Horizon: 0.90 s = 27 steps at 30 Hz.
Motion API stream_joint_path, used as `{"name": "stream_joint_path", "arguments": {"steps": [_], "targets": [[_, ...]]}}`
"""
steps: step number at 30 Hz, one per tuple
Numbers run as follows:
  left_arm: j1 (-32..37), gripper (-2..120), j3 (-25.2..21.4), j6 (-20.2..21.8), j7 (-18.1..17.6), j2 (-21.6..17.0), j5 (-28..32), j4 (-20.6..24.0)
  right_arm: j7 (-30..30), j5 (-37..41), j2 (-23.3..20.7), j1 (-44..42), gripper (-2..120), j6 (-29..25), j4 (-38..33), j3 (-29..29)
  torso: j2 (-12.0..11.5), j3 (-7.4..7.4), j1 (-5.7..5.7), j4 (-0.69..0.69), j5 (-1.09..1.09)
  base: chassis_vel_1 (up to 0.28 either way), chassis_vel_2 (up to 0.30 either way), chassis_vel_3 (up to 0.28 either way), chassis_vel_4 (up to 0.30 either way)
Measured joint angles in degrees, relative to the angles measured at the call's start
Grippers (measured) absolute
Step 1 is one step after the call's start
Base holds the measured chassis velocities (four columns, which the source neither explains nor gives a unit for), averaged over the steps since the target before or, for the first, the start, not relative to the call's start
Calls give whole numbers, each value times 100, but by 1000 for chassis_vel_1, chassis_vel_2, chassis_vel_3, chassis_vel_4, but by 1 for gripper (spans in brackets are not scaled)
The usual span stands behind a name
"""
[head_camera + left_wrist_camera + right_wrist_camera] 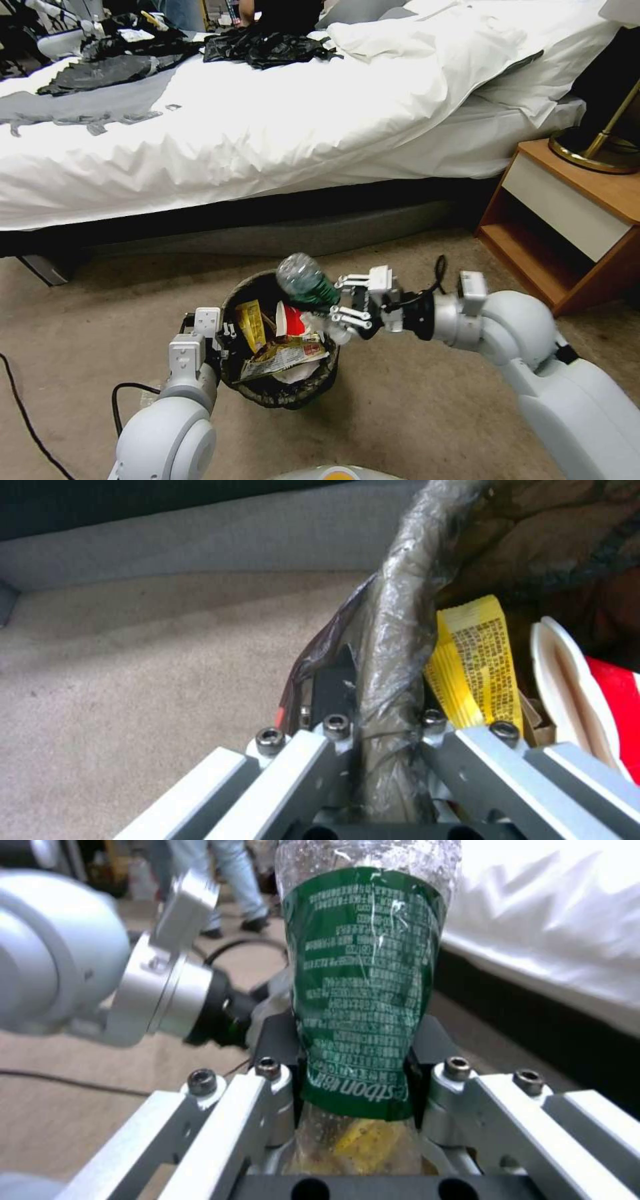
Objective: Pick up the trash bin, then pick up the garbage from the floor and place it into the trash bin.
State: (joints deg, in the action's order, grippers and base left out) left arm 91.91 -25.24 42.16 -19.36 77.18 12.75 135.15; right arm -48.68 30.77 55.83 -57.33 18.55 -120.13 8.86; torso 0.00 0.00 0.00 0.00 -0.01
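The trash bin (283,393), lined with a dark crinkled bag, hangs above the carpet with my left gripper (223,337) shut on its rim (390,645). Inside lie a yellow wrapper (251,323) (477,665), a red-and-white cup (288,320) (600,700) and a shiny snack wrapper (287,357). My right gripper (343,300) is shut on a clear plastic bottle with a green label (305,277) (363,990), holding it just over the bin's far right rim. The bottle tilts up and to the left.
A bed with a white duvet (267,127) runs across the back, dark under its frame. A wooden nightstand (567,220) with a brass lamp base (590,150) stands at the right. A black cable (27,420) lies on the carpet at the left.
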Motion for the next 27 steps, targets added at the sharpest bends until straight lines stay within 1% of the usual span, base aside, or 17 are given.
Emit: {"name": "stream_joint_path", "arguments": {"steps": [1,4,5,8,10,12,20,27], "targets": [[0,0,0,0,0,0,0,0,0,0,0,0,21,0,0,0,0,0,0,0,0,0,0,0,0],[23,0,-8,0,2,1,-3,0,-5,-27,54,433,21,37,300,-553,0,1,0,0,-1,0,0,0,0],[23,0,-8,0,2,1,-3,0,-5,-27,54,433,21,37,300,-553,0,1,0,0,-1,0,0,0,0],[38,0,-23,0,2,-5,-4,0,-3,-34,173,695,21,71,541,-899,0,1,0,1,0,0,0,0,0],[38,0,-23,0,2,-5,-5,0,-2,-34,183,712,21,75,563,-930,0,1,0,1,0,0,0,0,0],[43,0,-21,0,5,-8,-7,0,-40,-80,266,860,21,43,828,-1188,0,1,0,-1,0,0,0,0,0],[47,0,-12,0,9,-23,-9,0,-104,-184,370,1166,21,-73,1164,-1514,0,1,0,0,0,0,0,0,0],[67,0,-12,-11,11,16,-21,0,115,-212,415,1193,21,-127,1296,-1661,0,1,0,0,1,0,0,0,0]]}}
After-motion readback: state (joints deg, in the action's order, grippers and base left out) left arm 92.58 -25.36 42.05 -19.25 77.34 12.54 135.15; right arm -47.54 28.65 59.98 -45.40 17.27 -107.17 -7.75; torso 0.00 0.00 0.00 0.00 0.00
